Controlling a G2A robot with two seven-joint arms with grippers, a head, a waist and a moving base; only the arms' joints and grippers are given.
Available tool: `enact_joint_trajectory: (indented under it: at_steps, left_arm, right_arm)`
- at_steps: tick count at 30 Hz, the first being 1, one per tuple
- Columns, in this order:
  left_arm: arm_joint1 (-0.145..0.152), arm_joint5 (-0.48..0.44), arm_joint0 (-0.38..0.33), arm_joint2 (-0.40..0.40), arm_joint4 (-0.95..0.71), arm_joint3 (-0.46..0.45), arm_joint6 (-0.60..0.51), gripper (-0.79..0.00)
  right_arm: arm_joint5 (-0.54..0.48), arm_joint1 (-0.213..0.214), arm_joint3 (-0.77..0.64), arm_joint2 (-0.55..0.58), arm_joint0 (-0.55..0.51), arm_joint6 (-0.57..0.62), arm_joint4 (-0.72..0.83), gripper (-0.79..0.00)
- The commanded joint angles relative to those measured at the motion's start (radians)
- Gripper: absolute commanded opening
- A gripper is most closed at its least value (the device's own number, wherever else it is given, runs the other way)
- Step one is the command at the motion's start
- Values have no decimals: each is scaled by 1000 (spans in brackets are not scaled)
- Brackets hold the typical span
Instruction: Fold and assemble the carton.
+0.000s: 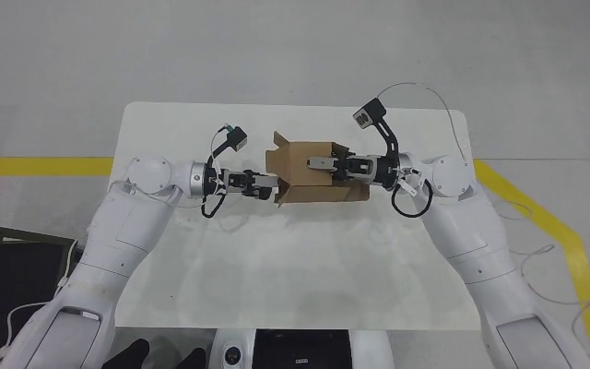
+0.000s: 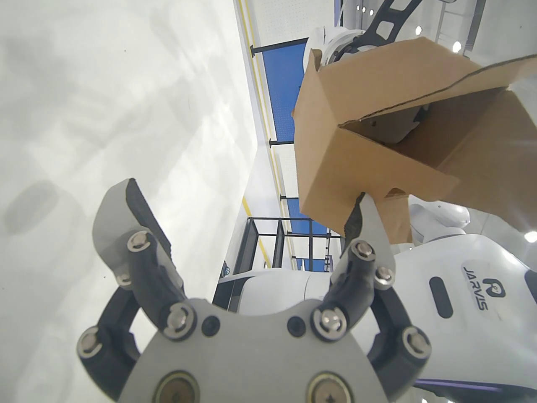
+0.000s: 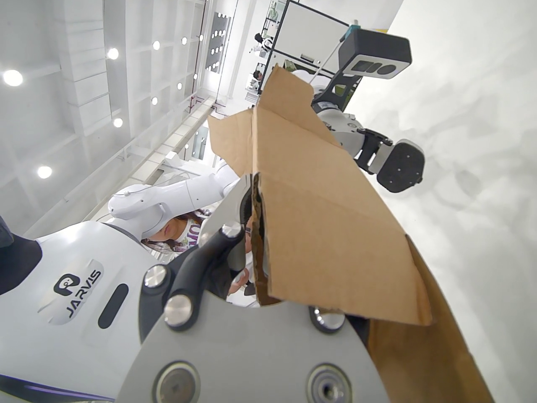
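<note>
Mid-frame, the right gripper [image 1: 324,166] pinches a wall of the carton [image 1: 309,187]; the left gripper [image 1: 270,187], fingers wide, touches its left end.

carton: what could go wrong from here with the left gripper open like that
The right gripper pinches just one wall of the carton, so a push could twist it or pull it loose. The left gripper is open with one fingertip at a carton corner; it may slide off or crush that edge.
</note>
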Motion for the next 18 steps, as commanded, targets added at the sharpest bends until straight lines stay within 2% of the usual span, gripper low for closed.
enact_joint_trajectory:
  at_steps: [1,18]
  left_arm:
    - [0,1,0,-1,-3,-1,-2,0]
    - [0,13,-6,-13,-58,8,-21,0]
  right_arm:
    - [-2,-1,0,-5,1,1,3,-785]
    - [-10,-7,4,-30,4,54,43,-785]
